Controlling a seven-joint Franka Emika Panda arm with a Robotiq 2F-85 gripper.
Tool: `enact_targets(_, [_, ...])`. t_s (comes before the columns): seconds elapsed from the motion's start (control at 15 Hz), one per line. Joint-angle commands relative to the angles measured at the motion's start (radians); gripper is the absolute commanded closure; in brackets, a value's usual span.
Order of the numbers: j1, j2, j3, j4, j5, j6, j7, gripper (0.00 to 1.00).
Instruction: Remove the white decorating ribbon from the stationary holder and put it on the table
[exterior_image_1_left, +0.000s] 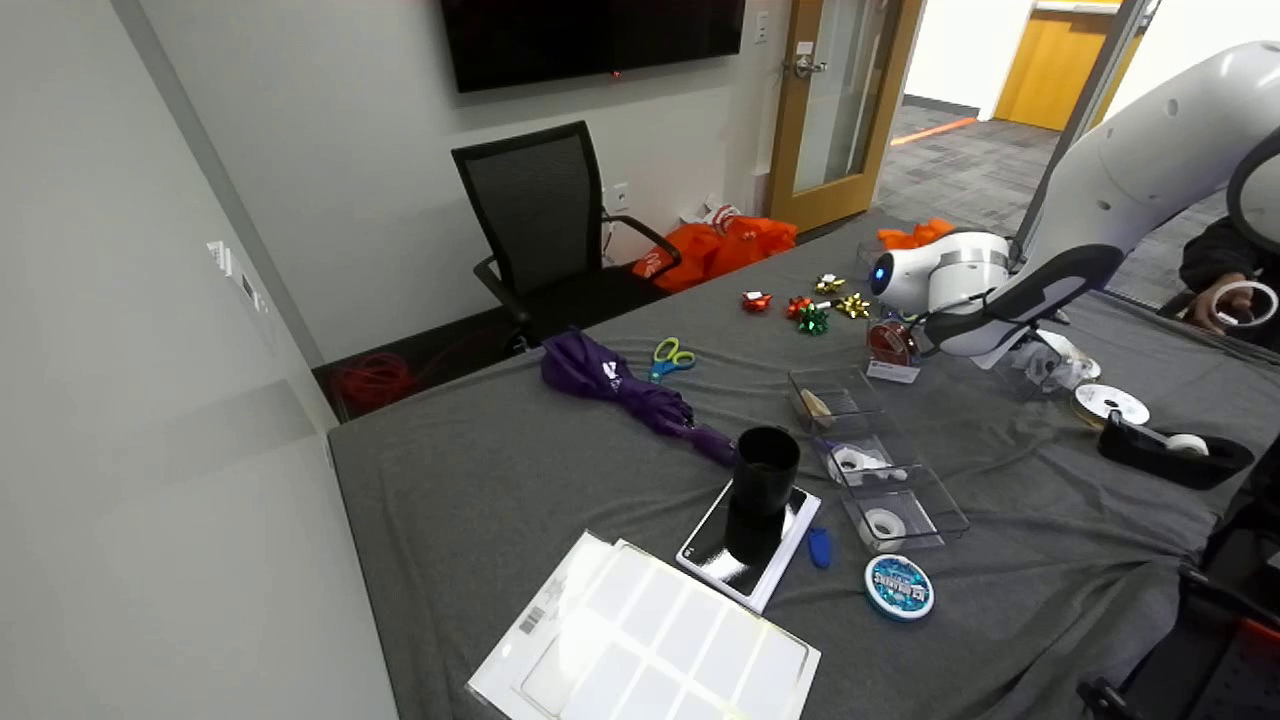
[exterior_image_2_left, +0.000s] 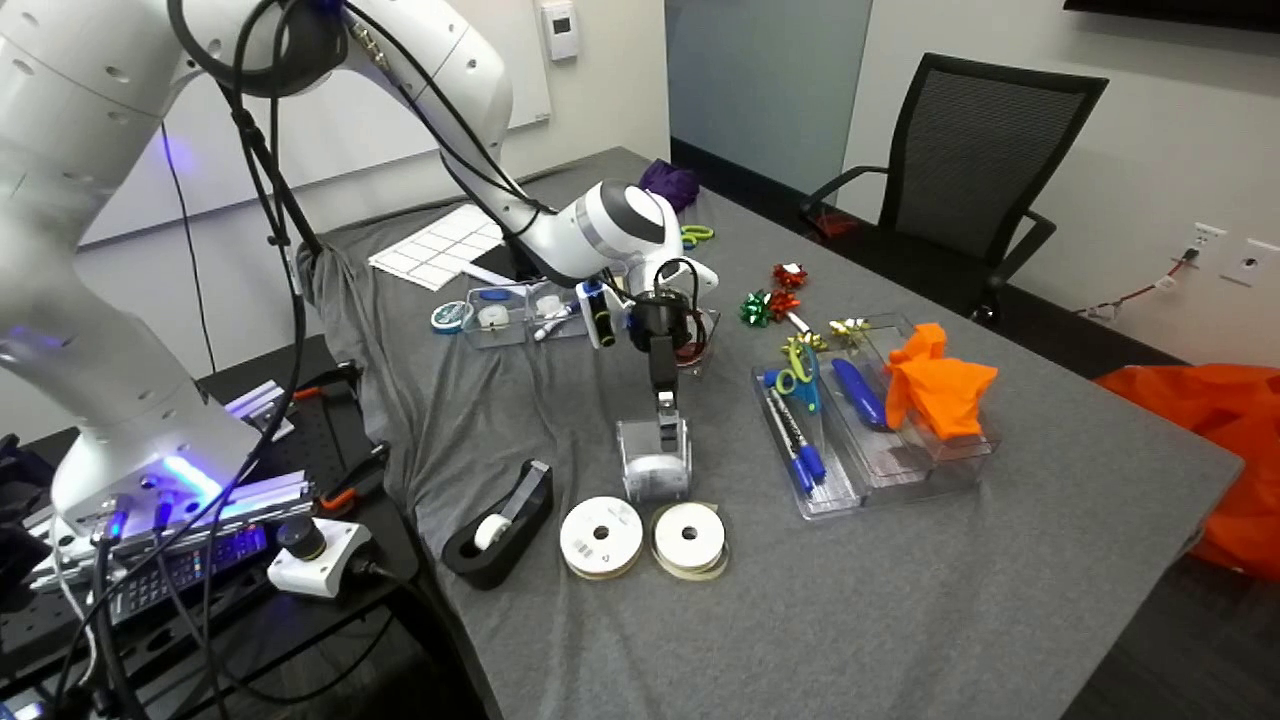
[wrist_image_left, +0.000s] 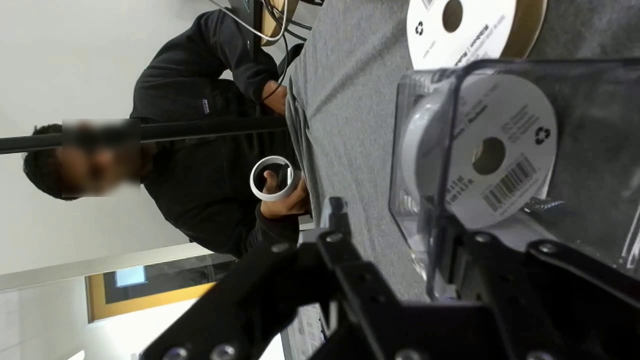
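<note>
The white ribbon spool (wrist_image_left: 505, 130) stands on edge in a clear plastic holder (wrist_image_left: 395, 165), its labelled face towards the wrist camera. In an exterior view the ribbon (exterior_image_2_left: 655, 469) sits low in the small clear holder (exterior_image_2_left: 628, 455) on the grey-covered table (exterior_image_2_left: 850, 620). My gripper (wrist_image_left: 384, 215) is open in the wrist view. One finger overlaps the holder's rim below the spool and seems to reach inside; the other is outside, over the table cloth. The jaws hold nothing. In an exterior view the gripper (exterior_image_2_left: 667, 425) points nearly level towards the holder. Whether the finger touches the spool is unclear.
Two ribbon spools (exterior_image_2_left: 601, 536) and a black tape dispenser (exterior_image_2_left: 500, 525) lie close to the holder. A clear organizer (exterior_image_2_left: 860, 470) holds markers, scissors and orange cloth. Clear trays (exterior_image_1_left: 880, 460) and gift bows (exterior_image_1_left: 813, 318) are farther off. A person (wrist_image_left: 200, 135) sits at the table edge.
</note>
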Motion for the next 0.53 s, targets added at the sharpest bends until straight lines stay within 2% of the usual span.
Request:
enact_targets(0.0, [-0.017, -0.022, 0.013, -0.014, -0.008, 0.014, -0.032, 0.28])
enact_targets(0.27, [-0.016, -0.086, 0.018, -0.091, -0.043, 0.081, -0.035, 0.02])
enact_targets(0.47, [-0.023, -0.171, 0.027, -0.188, -0.087, 0.194, -0.041, 0.0])
